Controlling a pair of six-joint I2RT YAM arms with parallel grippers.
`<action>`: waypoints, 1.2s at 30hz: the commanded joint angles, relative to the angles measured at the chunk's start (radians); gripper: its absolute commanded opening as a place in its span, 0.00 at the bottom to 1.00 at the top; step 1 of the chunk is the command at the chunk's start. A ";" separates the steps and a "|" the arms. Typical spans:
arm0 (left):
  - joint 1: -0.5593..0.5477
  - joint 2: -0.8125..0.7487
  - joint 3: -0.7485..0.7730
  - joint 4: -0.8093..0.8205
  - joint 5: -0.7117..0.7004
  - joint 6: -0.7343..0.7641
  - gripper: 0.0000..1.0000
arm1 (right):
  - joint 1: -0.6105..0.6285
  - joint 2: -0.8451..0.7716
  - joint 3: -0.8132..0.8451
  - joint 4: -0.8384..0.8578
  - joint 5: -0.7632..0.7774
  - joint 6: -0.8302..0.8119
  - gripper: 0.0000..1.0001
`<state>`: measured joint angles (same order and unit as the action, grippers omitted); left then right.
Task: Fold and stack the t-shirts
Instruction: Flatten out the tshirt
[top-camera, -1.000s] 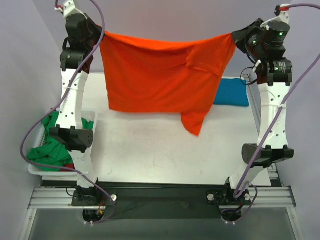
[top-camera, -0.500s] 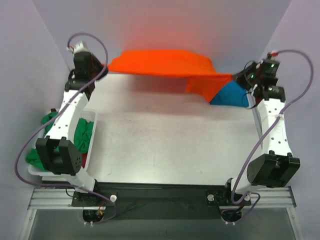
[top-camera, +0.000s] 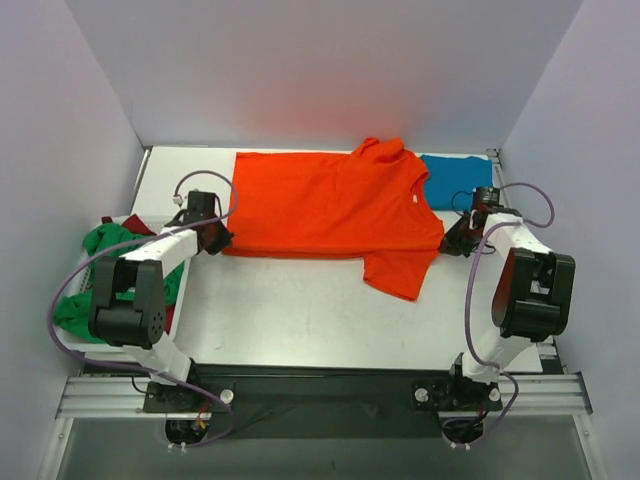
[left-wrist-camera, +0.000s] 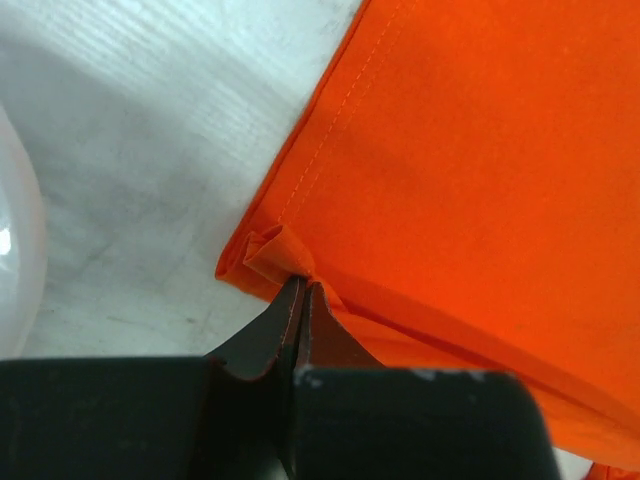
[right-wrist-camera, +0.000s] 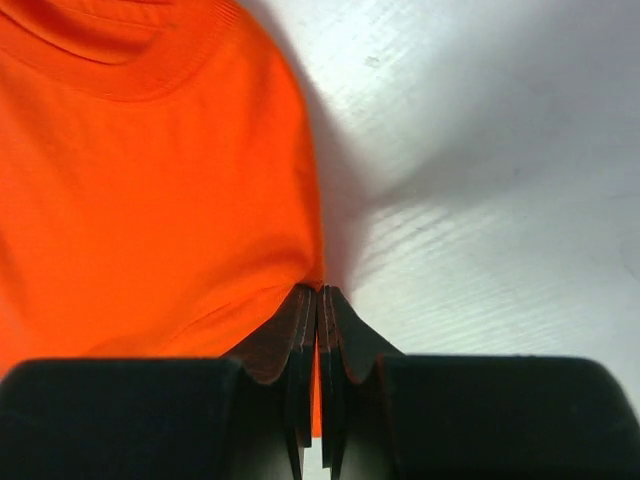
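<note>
The bright orange-red t-shirt (top-camera: 330, 205) lies spread across the far half of the white table (top-camera: 300, 310). One sleeve (top-camera: 400, 272) points toward the near side. My left gripper (top-camera: 216, 238) is low at the shirt's near left corner. In the left wrist view it (left-wrist-camera: 302, 286) is shut on the bunched hem of the shirt (left-wrist-camera: 480, 150). My right gripper (top-camera: 451, 243) sits at the shirt's right edge. In the right wrist view it (right-wrist-camera: 322, 292) is shut with orange cloth (right-wrist-camera: 150, 180) between its jaws. A teal blue t-shirt (top-camera: 455, 172) lies at the back right, partly under the orange one.
A green t-shirt (top-camera: 100, 245) and a dark red one (top-camera: 137, 227) are heaped in the white basket (top-camera: 75, 347) off the table's left edge, beside the left arm. Grey walls close in the back and both sides.
Both arms have dropped from high at the back to the table and drawn toward the near side. The orange shirt, hanging in the air before, now lies flat.
</note>
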<state>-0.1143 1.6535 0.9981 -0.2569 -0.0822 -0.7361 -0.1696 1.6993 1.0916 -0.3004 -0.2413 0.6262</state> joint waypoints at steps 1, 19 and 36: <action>-0.010 -0.055 -0.035 0.051 -0.065 -0.028 0.00 | -0.001 -0.056 -0.025 0.000 0.091 -0.031 0.04; -0.015 -0.308 -0.260 0.013 -0.099 -0.032 0.00 | 0.033 -0.337 -0.321 0.007 0.110 -0.057 0.20; -0.028 -0.350 -0.300 0.034 -0.090 -0.031 0.00 | 0.387 -0.552 -0.578 0.102 0.238 0.161 0.40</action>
<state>-0.1383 1.3415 0.7082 -0.2546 -0.1707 -0.7742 0.1883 1.1641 0.5175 -0.2337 -0.0502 0.7338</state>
